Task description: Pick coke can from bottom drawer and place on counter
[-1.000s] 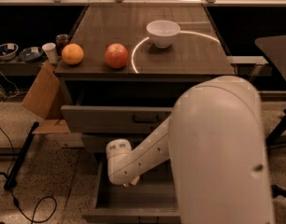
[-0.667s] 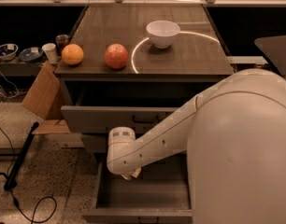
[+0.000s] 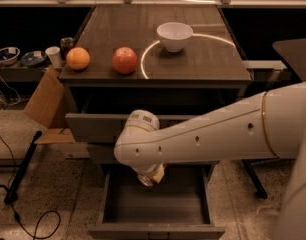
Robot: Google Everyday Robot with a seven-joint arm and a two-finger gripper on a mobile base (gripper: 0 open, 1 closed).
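The bottom drawer is pulled out, and the part of its floor I can see is bare. My arm reaches in from the right. My gripper hangs under the white wrist, over the back of the drawer. It is mostly hidden by the wrist. A small can-like thing with a silver end and a reddish side, the coke can, shows in its grip just below the wrist. The counter is the dark wood top above, with a bright curved reflection.
On the counter stand an orange, a red apple and a white bowl. The top drawer front juts out a little behind the wrist. Cardboard, a black pole and a cable lie on the floor at left.
My wrist has risen from inside the bottom drawer and shifted right. The arm now stretches across the view instead of blocking it. The can has come up with the gripper.
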